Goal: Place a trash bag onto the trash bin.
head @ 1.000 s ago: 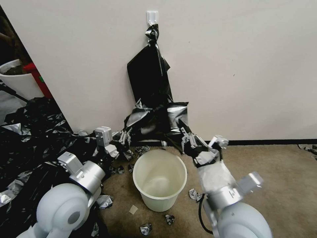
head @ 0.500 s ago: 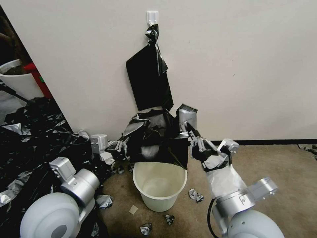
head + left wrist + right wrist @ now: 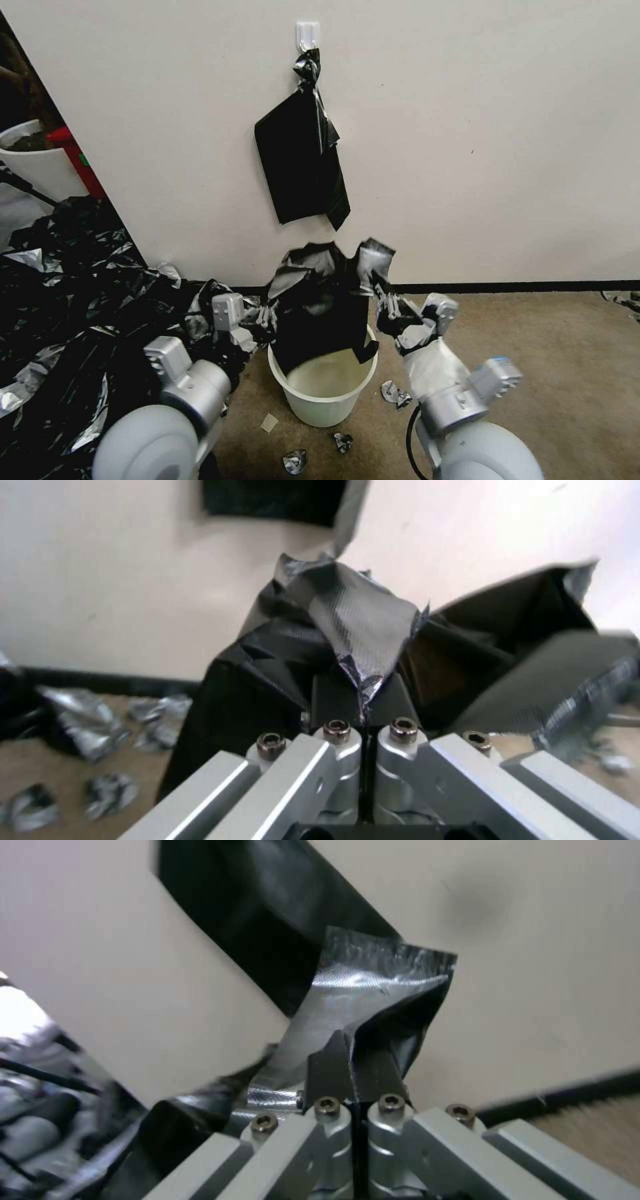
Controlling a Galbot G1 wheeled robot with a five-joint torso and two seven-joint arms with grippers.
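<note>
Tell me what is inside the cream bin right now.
The lower end of the trash bag hangs into the trash bin, held up by the left gripper and right gripper. The near inner wall looks bare; the bag covers the far side.

White wall hook [image 3: 307, 33] at top centre, on the plain wall. Flat black bundle [image 3: 300, 167] hangs from it by a knotted top, upper centre of frame, lying flat against the wall. Wide heap of black shiny plastic [image 3: 67, 300] fills the left side, spread over the floor. White tub [image 3: 37, 163] at far left edge, red object [image 3: 77, 160] just beside it. Black baseboard [image 3: 520, 287] runs along the wall at right. Brown carpet [image 3: 573, 373] lower right. Small crumpled plastic scraps on the carpet: one at lower centre [image 3: 294, 461], one beside it [image 3: 343, 441], one right of centre [image 3: 395, 393]. Small pale square scrap [image 3: 269, 423] lower centre.
</note>
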